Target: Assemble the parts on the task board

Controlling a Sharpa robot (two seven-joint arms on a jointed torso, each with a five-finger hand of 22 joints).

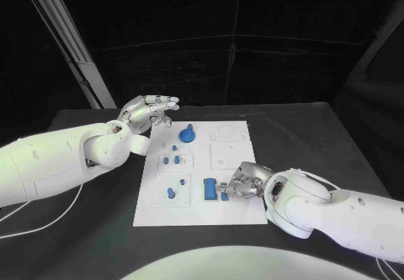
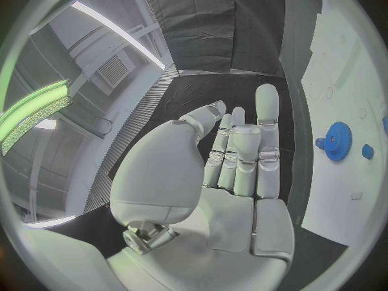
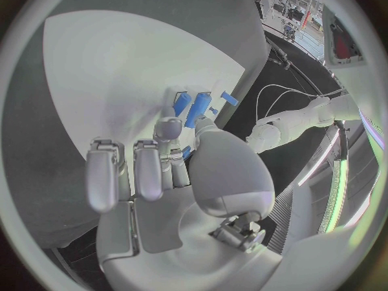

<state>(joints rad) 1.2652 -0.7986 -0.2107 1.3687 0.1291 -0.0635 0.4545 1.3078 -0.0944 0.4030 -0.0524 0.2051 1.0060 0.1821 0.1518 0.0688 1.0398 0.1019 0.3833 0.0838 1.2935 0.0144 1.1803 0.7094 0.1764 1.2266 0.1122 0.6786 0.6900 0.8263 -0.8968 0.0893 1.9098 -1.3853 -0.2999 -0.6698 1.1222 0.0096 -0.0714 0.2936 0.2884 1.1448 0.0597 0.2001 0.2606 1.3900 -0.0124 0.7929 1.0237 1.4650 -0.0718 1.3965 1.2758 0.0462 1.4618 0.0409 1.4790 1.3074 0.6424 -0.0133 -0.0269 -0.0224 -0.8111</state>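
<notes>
The white task board (image 1: pixel 236 149) lies in the middle of the black table. A blue gear (image 1: pixel 187 136) stands on its far left part, and the gear (image 2: pixel 338 140) also appears beyond my left hand (image 2: pixel 235 168). That left hand (image 1: pixel 152 111) hovers over the board's far left corner with straight fingers, holding nothing. My right hand (image 1: pixel 246 182) rests low on the board's near right part, and its thumb and a finger pinch a small blue part (image 1: pixel 224 195). The same part (image 3: pixel 187 152) peeks out between those fingertips. A longer blue block (image 1: pixel 209 188) lies just left of it.
Several small blue pieces (image 1: pixel 171 159) stand in recesses on the board's left half, and another piece (image 1: pixel 173 193) sits nearer me. A grey post (image 1: pixel 80 58) rises behind the table's far left. White cables (image 1: pixel 51 216) trail over the table at the left.
</notes>
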